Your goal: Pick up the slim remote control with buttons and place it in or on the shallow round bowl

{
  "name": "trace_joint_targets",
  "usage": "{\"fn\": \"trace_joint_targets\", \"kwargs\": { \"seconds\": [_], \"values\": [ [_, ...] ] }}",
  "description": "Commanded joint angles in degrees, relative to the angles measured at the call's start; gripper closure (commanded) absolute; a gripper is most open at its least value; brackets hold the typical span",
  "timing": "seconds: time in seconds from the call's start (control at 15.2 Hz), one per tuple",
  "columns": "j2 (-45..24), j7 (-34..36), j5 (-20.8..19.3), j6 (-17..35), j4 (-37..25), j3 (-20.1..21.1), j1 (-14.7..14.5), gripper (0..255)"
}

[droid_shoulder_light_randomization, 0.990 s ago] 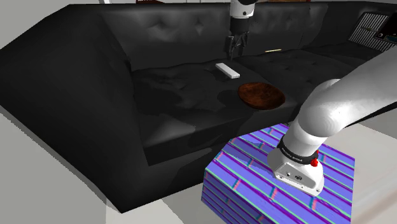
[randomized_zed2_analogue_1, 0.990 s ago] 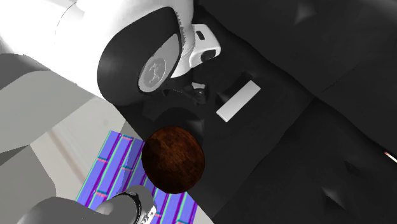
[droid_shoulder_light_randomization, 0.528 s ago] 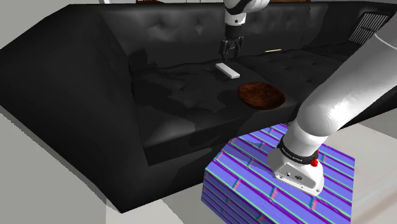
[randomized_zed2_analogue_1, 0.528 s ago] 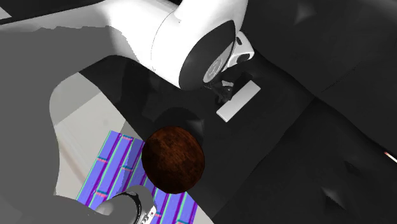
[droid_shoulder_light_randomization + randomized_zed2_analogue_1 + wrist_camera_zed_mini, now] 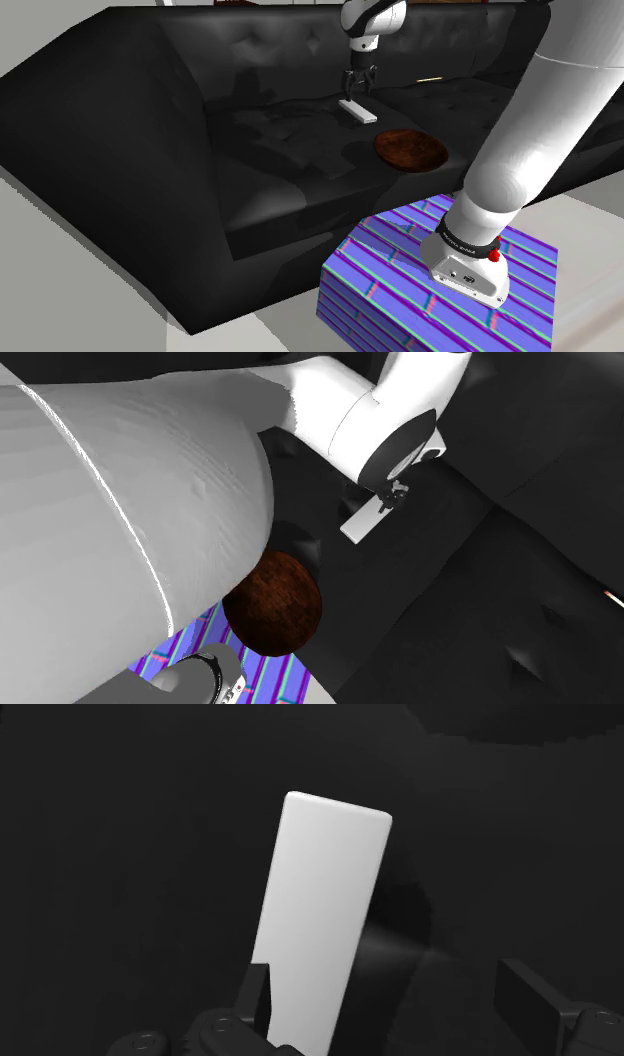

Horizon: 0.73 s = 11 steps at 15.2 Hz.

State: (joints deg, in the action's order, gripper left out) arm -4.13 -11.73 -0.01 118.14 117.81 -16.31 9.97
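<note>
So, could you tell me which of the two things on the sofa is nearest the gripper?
The flat white remote: the gripper hangs right over it, while the brown round bowl lies farther off.

Arm (image 5: 527, 150) extended forward; gripper (image 5: 356, 92) pointing down, fingers (image 5: 528, 994) wide apart.

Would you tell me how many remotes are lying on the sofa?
1: the white remote on the seat under the gripper; the arm may hide others.

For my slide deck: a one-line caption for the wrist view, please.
Open end effector with its fingers either side of a plain white remote lying on the black sofa seat.
</note>
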Motion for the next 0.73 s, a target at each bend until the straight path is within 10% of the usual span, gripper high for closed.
{"fn": "trace_joint_targets", "kwargs": {
  "seconds": [0.0, 0.66],
  "values": [
    [-4.1, -0.8, 1.5, 0.2, -3.6, -0.7, 1.0, 0],
    [-12.1, -2.5, 4.6, 5.4, -5.7, -1.0, 2.9, 0]
  ]
}}
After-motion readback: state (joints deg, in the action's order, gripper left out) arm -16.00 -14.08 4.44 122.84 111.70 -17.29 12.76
